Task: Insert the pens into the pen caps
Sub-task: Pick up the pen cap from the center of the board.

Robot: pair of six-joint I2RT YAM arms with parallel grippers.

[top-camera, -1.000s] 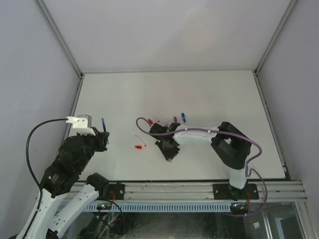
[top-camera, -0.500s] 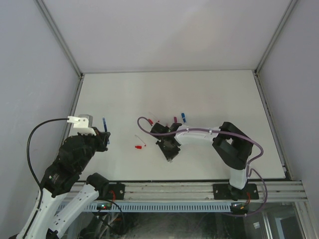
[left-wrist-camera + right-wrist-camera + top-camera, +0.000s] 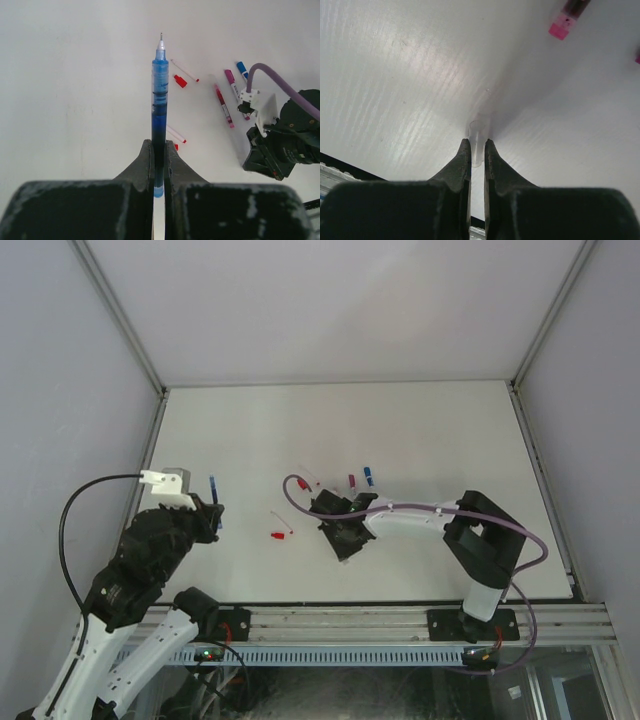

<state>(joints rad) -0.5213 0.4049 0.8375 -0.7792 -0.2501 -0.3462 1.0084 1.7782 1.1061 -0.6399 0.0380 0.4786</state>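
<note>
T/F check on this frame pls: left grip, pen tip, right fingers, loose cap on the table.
1. The left fingers are shut on a blue translucent pen. True.
2. That pen's tip is capped. False: its bare metal point shows, aimed away from the fingers.
3. The right fingers are open with nothing between them. False: they are closed on a small clear plastic tube, low over the white table.
4. A small red cap lies loose on the table. True.
</note>
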